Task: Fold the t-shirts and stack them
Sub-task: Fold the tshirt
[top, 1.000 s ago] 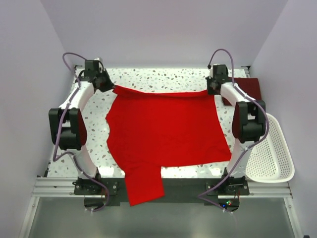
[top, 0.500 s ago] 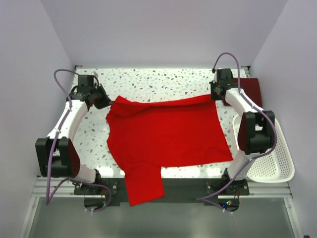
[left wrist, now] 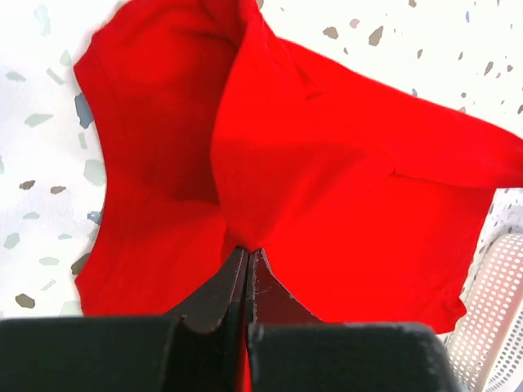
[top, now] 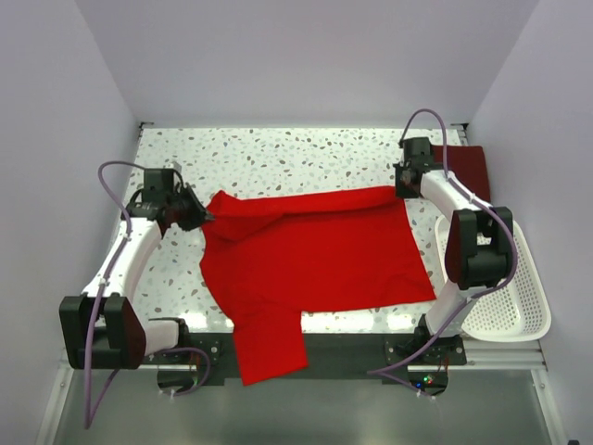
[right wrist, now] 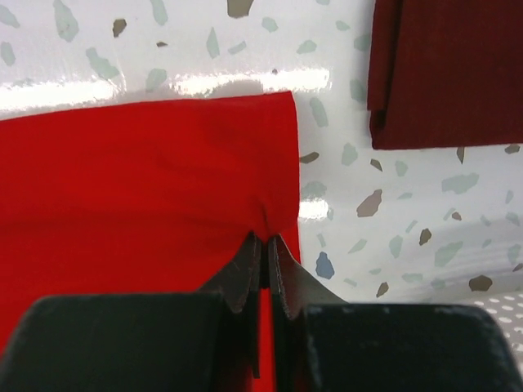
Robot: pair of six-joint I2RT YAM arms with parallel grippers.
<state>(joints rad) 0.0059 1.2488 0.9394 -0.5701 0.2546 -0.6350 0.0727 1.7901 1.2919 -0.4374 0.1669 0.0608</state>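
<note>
Now both jaws tight on far corners of bright red t-shirt.

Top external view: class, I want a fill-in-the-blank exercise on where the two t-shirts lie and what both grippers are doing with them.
1. The left gripper and the right gripper are both ____ on corners of the red t-shirt.
2. The maroon t-shirt lies folded at the far ____ corner of the table.
3. One sleeve of the red t-shirt hangs over the table's ____ edge.

Missing words: shut; right; near.
</note>
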